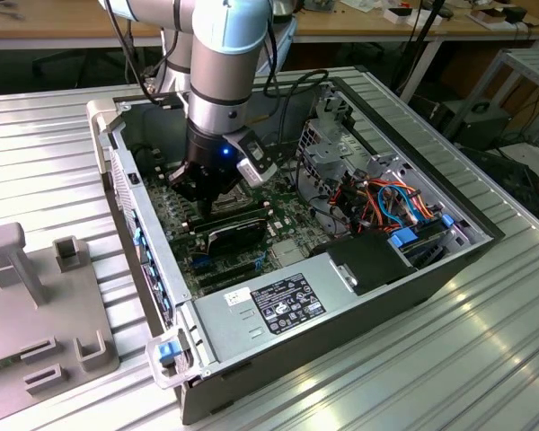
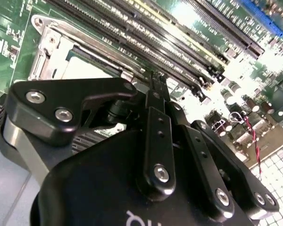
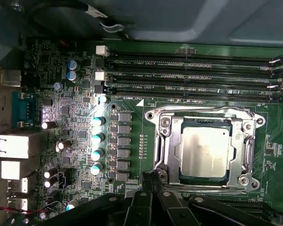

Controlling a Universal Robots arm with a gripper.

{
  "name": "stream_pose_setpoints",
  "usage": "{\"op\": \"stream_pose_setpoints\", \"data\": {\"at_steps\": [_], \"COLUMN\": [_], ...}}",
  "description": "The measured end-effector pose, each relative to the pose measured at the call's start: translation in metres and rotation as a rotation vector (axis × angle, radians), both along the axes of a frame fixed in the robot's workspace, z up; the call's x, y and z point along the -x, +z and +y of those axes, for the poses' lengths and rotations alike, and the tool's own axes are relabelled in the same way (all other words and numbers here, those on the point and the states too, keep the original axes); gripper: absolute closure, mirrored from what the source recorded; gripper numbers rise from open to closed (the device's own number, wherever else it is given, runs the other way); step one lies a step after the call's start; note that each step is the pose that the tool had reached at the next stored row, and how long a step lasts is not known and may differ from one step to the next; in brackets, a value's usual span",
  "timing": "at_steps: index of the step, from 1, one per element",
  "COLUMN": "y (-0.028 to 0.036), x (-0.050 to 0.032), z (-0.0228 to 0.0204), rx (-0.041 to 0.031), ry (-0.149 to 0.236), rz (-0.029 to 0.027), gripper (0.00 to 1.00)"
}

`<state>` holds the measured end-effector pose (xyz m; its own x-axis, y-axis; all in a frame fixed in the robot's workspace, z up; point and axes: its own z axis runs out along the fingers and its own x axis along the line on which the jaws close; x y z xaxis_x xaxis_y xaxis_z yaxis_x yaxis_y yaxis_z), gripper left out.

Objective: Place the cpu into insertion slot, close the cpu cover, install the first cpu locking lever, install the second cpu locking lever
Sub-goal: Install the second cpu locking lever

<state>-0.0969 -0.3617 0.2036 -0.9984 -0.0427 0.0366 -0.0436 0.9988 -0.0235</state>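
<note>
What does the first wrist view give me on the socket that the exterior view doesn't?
First wrist view: the cpu lies seated in the insertion slot, with the cpu cover framing it, memory slots alongside. Exterior view: the open computer case, its power supply and the arm reaching down inside. Both share the green motherboard and the gripper.

In the first wrist view the cpu is showing a pale silvery-grey top with faint brownish smudging, sitting inside the bright silver cpu cover, while the motherboard around it is glowing dark green, dotted with small silver-capped cylinders and rows of black memory slots. In the second wrist view the tool is looking glossy black with shiny silver screws. In the exterior view the arm is appearing light blue and grey above a ribbed silver table.
</note>
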Motion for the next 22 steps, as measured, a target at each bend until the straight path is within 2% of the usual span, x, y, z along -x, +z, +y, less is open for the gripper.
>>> {"op": "stream_pose_setpoints", "data": {"at_steps": [5, 9, 17, 22], "y": [-0.0002, -0.0004, -0.0039, -0.0039], "x": [0.0001, 0.0, 0.0, 0.0], "z": [-0.0005, -0.0042, -0.0046, -0.0076], "rx": [-0.0003, 0.0002, -0.0004, -0.0002], "ry": [0.0, 0.0, 0.0, 0.0], "rz": [-0.0002, -0.0002, 0.0003, 0.0001], "gripper": [0.89, 0.89, 0.89, 0.89]}}
